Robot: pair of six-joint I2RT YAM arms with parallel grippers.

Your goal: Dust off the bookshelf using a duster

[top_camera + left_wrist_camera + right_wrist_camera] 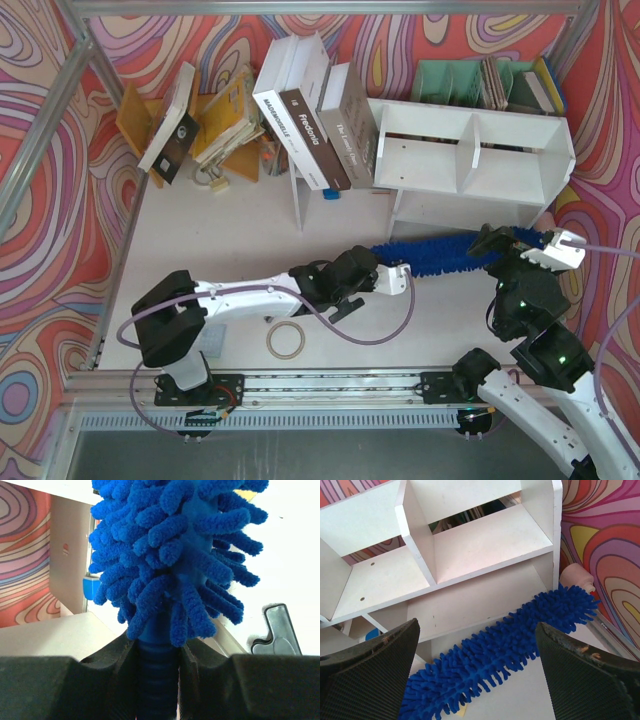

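Left claw [157, 655] clamps duster [170, 555], bookshelf [440, 112] alongside

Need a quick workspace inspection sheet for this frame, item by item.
Surface: white table, no spills visible.
Job's things: bookshelf at rear right; duster held across its lower front.
Clutter: tape ring, leaning books, green file organiser.
Grippers: left gripper shut on duster handle; right gripper open above the duster head, not gripping.
Cables: lilac cable loops above table along left arm.
Surroundings: swirl-patterned walls.
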